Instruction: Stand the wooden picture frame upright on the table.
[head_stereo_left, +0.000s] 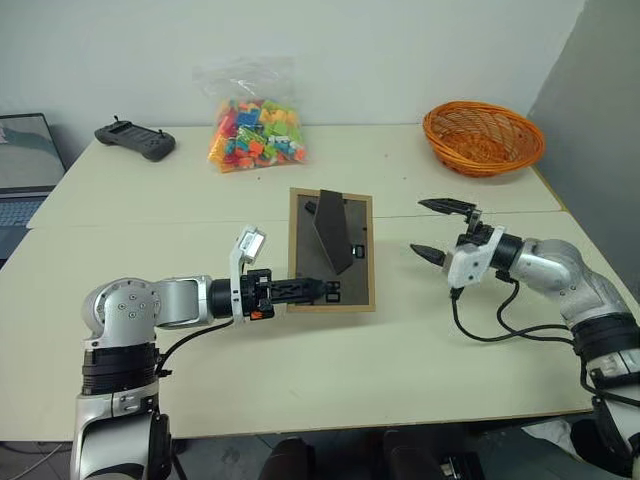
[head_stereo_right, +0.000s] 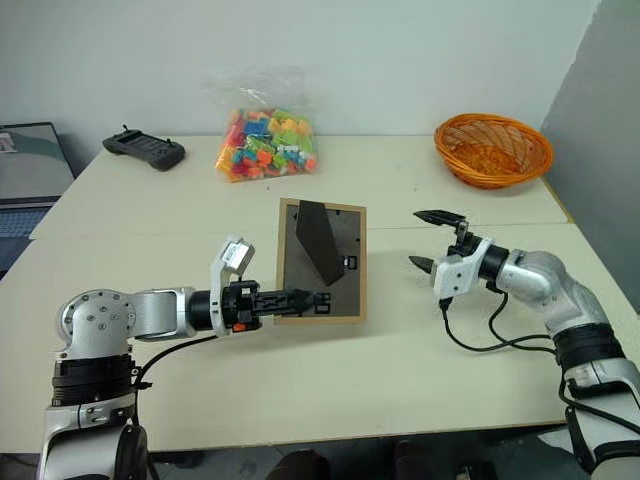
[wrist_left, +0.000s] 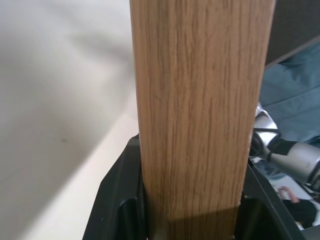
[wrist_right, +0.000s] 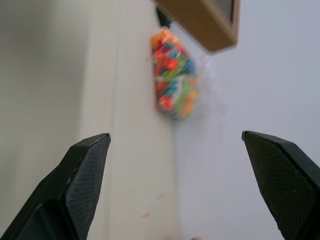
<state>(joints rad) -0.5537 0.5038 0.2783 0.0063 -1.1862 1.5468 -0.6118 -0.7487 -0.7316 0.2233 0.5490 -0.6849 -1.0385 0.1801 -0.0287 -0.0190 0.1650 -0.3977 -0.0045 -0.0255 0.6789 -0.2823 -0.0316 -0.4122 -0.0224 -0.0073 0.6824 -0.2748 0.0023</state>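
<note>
A: Nearest us, the left gripper (head_stereo_left: 318, 291) has its black fingers (wrist_left: 117, 200) clamped on the left rim of the wooden picture frame (head_stereo_left: 331, 250).

B: And the frame itself?

A: Over the middle of the table (head_stereo_left: 300, 370), dark back facing us, fold-out stand (head_stereo_left: 333, 228) swung out. Whether its bottom edge touches the tabletop, I cannot tell.

B: The other arm?

A: The right gripper (head_stereo_left: 434, 229) sits just right of the frame, apart from it, fingers spread wide and holding nothing.

B: Farther back?

A: A bag of colourful blocks (head_stereo_left: 255, 128), a black controller (head_stereo_left: 135, 139) toward the left, an orange basket (head_stereo_left: 483, 137) at the right, a laptop (head_stereo_left: 25, 160) at the left edge.
</note>
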